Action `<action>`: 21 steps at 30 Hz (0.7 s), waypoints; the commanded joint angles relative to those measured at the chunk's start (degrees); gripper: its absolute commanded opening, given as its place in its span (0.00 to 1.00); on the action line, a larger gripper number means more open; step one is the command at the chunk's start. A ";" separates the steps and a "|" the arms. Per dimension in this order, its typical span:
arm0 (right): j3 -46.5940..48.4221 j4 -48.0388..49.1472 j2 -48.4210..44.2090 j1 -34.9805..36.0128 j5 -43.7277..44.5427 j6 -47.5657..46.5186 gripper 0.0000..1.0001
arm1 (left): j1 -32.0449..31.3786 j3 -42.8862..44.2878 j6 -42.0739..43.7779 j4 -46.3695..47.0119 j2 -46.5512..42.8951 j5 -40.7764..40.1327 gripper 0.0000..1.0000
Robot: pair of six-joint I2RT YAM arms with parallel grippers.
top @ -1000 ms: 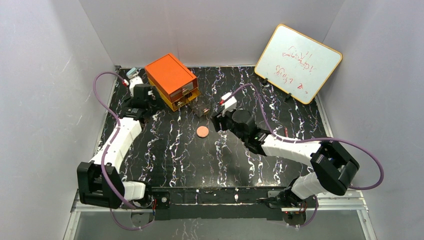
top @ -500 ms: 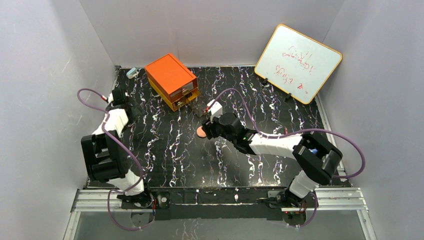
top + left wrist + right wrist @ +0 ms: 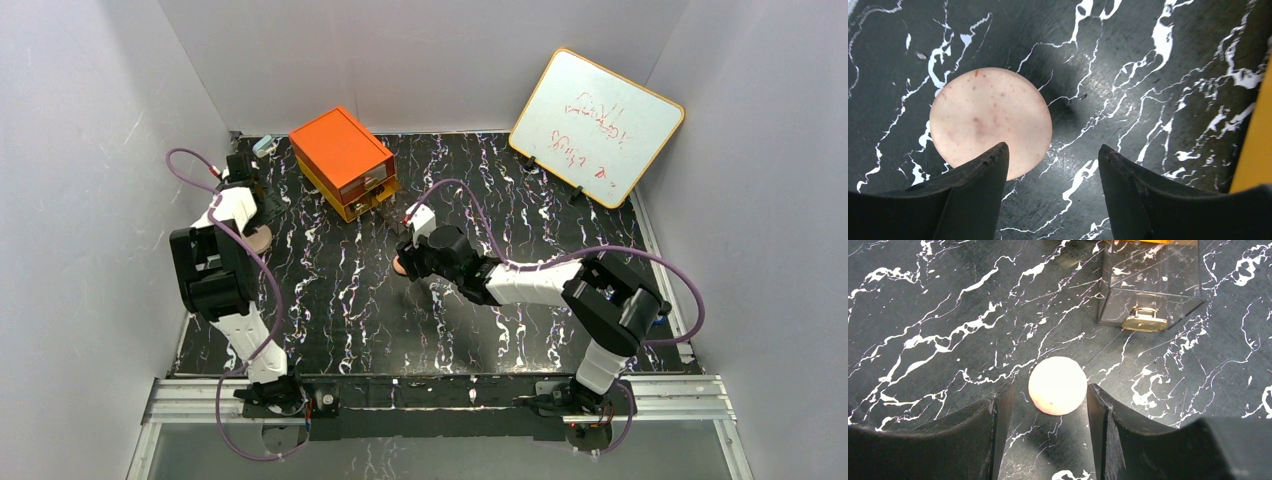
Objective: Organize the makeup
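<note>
Two round peach-pink discs of the makeup show. One disc (image 3: 990, 122) lies flat on the black marbled table near the left edge (image 3: 260, 238). My left gripper (image 3: 1050, 160) hangs open above it, and its left fingertip (image 3: 995, 162) overlaps the disc's near edge, with part of the disc and bare table between the jaws. The other disc (image 3: 1058, 385) lies mid-table (image 3: 399, 266), just at the tips of my right gripper (image 3: 1048, 397). That gripper is open, with a finger on each side of the disc and a gap to each.
An orange drawer box (image 3: 345, 160) stands at the back left, and its yellow edge (image 3: 1258, 135) shows right of my left gripper. The box's clear drawer with a gold handle stands pulled out just beyond the middle disc. A whiteboard (image 3: 597, 125) leans at the back right.
My left arm swung away from the orange box to the table's left side, over a disc, with its jaws narrowing. My right gripper moved left and down onto the middle disc.
</note>
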 commanded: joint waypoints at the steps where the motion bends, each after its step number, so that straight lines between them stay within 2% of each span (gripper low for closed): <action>1: 2.56 4.53 2.09 -1.73 0.66 2.10 0.61 | 0.41 1.88 1.48 -3.00 1.38 -0.93 0.62; 5: 6.17 2.62 6.32 -3.10 2.83 3.45 0.61 | 0.41 2.48 1.71 -3.41 3.22 -0.97 0.57; 8: 9.40 0.06 9.43 -3.92 3.04 3.92 0.61 | 0.41 2.45 1.97 -3.41 4.26 -1.23 0.44; 14: 11.96 -1.06 13.07 -4.30 1.70 4.42 0.61 | 0.41 2.96 2.80 -4.10 5.53 -2.51 0.42; 21: 12.12 -2.41 14.17 -4.49 1.77 4.89 0.61 | 0.41 3.07 3.24 -4.59 6.70 -2.54 0.24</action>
